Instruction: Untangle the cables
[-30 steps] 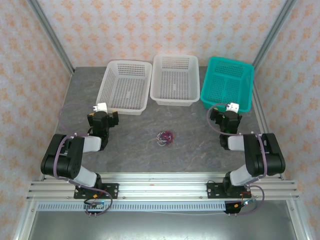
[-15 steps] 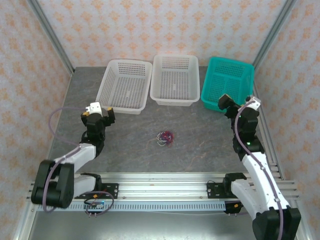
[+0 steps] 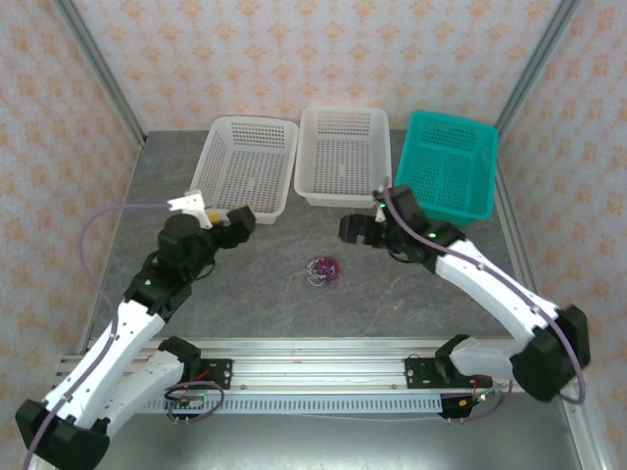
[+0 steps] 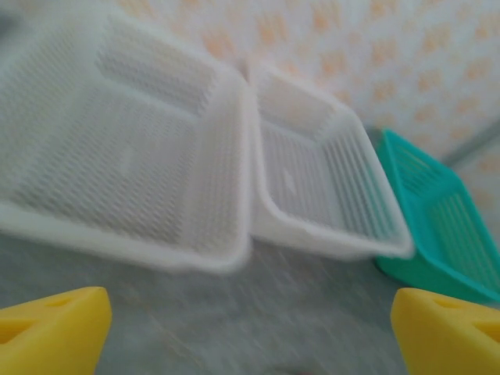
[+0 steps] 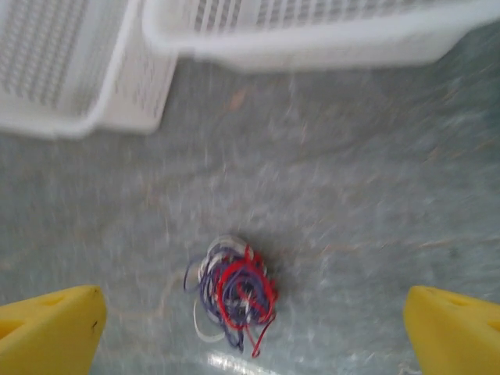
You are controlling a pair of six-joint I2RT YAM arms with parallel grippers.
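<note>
Three perforated baskets line the far edge of the grey worktop: the left white basket, the middle white basket just beside it, and the teal basket toward the far right corner. The cables, a small knot of purple-grey, white and red strands, lie on bare surface near the middle of the worktop. They are well apart from the baskets and somewhat closer to the near edge.

The left pincer hangs just in front of the left white basket's near right corner. In the left wrist view its yellow fingertips are spread wide, released and gripping nothing, with all three baskets blurred ahead of them.

The right pincer hovers in front of the middle white basket's near rim, on the far-right side of the knot. In the right wrist view its yellow fingertips also stand wide apart and released. The knot lies on the worktop in the gap between them, untouched.
</note>
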